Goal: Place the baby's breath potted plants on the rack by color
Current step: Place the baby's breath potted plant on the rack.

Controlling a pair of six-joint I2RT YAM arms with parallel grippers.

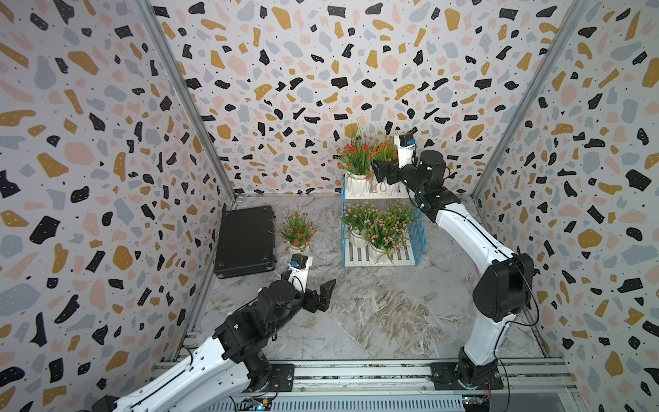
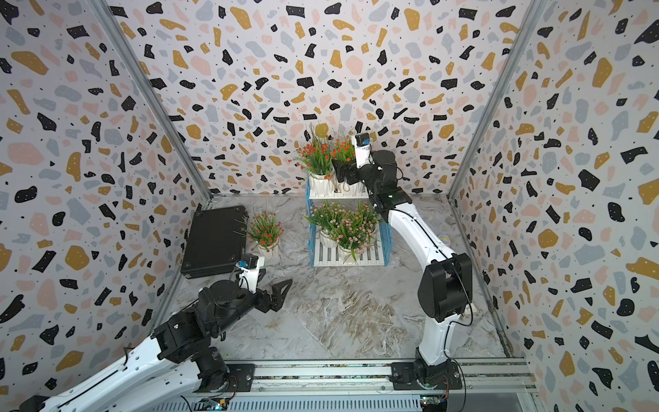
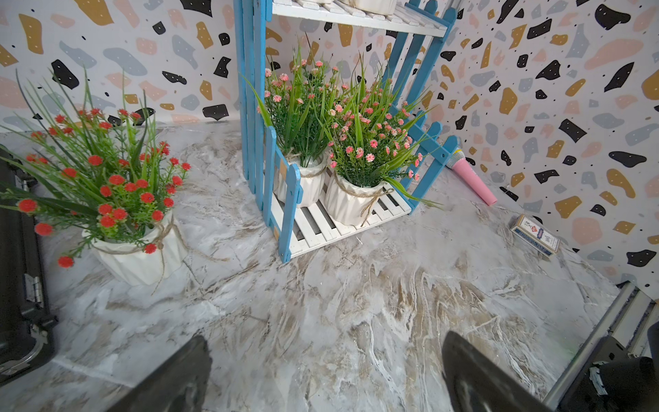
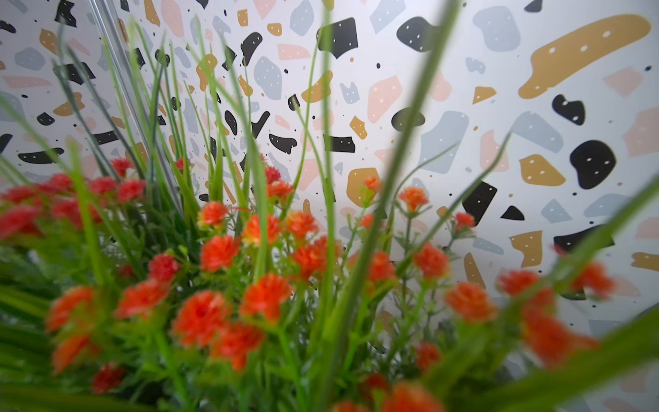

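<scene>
Top views first: rack point(image 1: 406, 255) at the back of the surface point(image 1: 374, 314), pink plants point(image 1: 383, 232) on its lower shelf, two red ones on the top shelf point(image 1: 360, 195). One red plant point(image 1: 354, 157) stands clear. The second red plant point(image 1: 387, 148) has your right tool point(image 1: 383, 173) down at its pot; leaves and the wrist hide the jaws, so I cannot tell whether they're apart or clamped. Looks like the release step: confirm the pot sits flat on the slats, not on the shelf edge. Then back out straight along the approach line so the fingers don't drag the twine or tip the neighbour. The last red plant point(image 1: 297, 228) sits on the surface just beside the black case point(image 1: 246, 242), with the left tool point(image 1: 321, 296) near it, empty. Left wrist: left tool fingers point(image 3: 171, 378) spread wide, nothing between them; last red plant upright. I count two pink pots on the lower shelf, and a third may be hidden behind. What looks like a pink toy microphone point(image 3: 470, 178) and a card box point(image 3: 535, 235) lie past the rack. Right wrist: only blurred red flowers and grass at the lens, no fingers visible, so judge clearance from the top views. Leave room on the top shelf for the third red pot.
</scene>
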